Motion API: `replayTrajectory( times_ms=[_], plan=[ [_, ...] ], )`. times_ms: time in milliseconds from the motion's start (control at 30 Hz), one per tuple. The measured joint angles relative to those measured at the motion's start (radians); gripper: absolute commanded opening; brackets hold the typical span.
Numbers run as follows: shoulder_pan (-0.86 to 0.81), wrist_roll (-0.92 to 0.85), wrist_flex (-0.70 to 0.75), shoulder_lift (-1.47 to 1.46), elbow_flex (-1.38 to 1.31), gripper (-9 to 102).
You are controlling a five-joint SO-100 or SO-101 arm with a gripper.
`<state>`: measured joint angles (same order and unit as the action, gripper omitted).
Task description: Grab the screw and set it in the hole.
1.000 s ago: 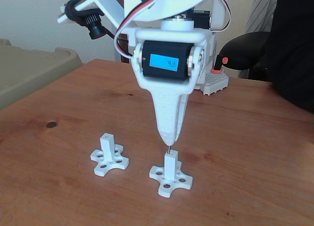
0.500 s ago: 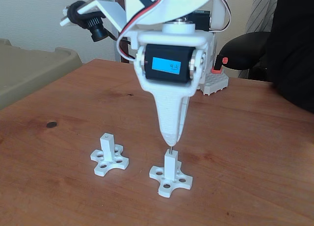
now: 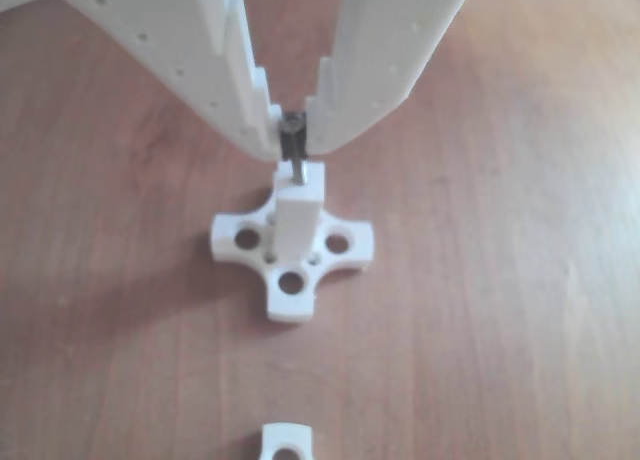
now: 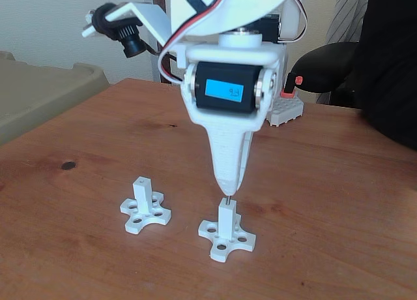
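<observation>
White two-finger hand clamped on thin dark-grey metal screw, tip entering white square post's hole.

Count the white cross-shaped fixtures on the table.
2. One fixture stands under the tool, which holds the screw over its post; the other fixture stands to its left in the fixed view.
</observation>
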<state>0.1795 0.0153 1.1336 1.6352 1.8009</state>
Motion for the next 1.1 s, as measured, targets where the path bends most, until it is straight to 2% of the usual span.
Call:
replayTrajectory(
  times_ms=[1100],
  plan=[
    [0.0, -0.006, -0.025, 0.0, 0.0, 1]
  ],
)
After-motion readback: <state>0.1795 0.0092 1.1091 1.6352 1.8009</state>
